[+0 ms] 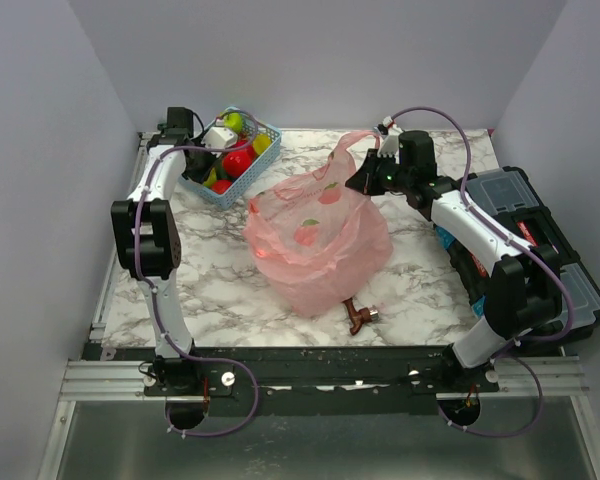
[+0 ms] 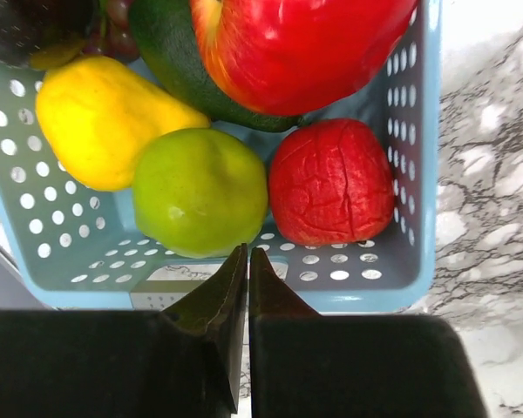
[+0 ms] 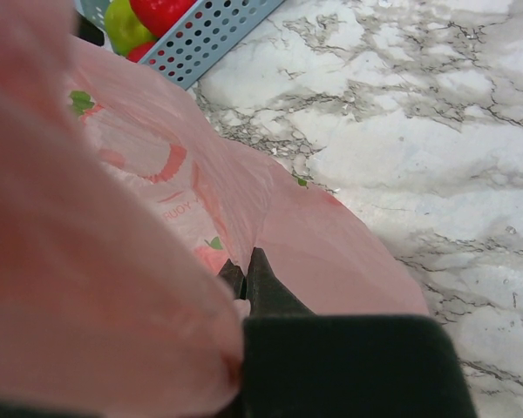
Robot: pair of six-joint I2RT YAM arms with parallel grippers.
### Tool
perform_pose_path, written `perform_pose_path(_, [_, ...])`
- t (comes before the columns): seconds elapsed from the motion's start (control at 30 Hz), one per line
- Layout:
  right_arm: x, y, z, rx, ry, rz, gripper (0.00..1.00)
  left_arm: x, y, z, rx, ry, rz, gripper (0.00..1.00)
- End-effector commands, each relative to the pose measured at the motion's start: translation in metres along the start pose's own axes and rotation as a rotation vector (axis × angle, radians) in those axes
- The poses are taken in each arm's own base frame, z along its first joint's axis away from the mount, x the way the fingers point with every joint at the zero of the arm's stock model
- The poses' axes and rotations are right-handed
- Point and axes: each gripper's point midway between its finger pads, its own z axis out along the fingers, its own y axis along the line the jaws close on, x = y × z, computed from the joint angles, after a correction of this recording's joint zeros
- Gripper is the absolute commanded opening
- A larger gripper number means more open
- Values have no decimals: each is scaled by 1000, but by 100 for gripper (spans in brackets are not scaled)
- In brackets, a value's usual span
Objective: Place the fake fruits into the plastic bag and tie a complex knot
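The fake fruits lie in a light-blue basket (image 1: 265,160) at the back left. The left wrist view shows a green one (image 2: 199,192), a wrinkled red one (image 2: 331,181), a yellow one (image 2: 100,122), a large glossy red one (image 2: 296,48) and a dark green one (image 2: 170,52). My left gripper (image 2: 247,252) hangs just above them, shut and empty; it also shows in the top view (image 1: 210,155). The pink plastic bag (image 1: 320,240) stands mid-table. My right gripper (image 1: 358,182) is shut on the bag's upper edge (image 3: 314,235), holding it up. No knot shows.
A black toolbox (image 1: 525,230) fills the right side beside the right arm. A small brown object (image 1: 360,316) lies on the marble table in front of the bag. The basket corner (image 3: 209,35) shows in the right wrist view. Walls enclose three sides.
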Motion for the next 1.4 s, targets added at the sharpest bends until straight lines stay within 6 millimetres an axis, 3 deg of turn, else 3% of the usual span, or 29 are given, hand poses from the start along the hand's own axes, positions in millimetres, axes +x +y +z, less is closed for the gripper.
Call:
perform_pose_path(0.0, [-11, -1, 0, 4, -23, -22, 1, 25, -2, 11, 1, 88, 38, 2])
perform_pose_path(0.17, [-11, -1, 0, 2, -21, -26, 1, 44, -18, -4, 7, 120, 56, 0])
perform_pose_path(0.53, [2, -5, -3, 12, -2, -20, 1, 121, -86, -38, 81, 231, 44, 0])
perform_pose_path(0.6, [5, -6, -3, 11, 3, -18, 1, 128, -95, -43, 97, 228, 32, 0])
perform_pose_path(0.67, [6, -5, -3, 7, 6, -19, 1, 117, -101, -54, 123, 159, 5, 3])
perform_pose_path(0.9, [13, -4, -5, -3, 16, -9, 1, 35, -121, -121, 184, -243, -90, 69])
perform_pose_path(0.93, [13, -4, -4, -4, 17, -6, 1, 25, -121, -130, 181, -283, -107, 89])
perform_pose_path(0.97, [14, -4, -4, -5, 16, -5, 1, 17, -121, -136, 178, -317, -126, 97])
perform_pose_path(1.13, [13, -5, -4, 0, 8, 4, 1, -13, -108, -143, 139, -410, -378, 99])
perform_pose_path(1.37, [12, -3, -4, -5, 6, 12, 1, -25, -92, -119, 89, -410, -837, 99])
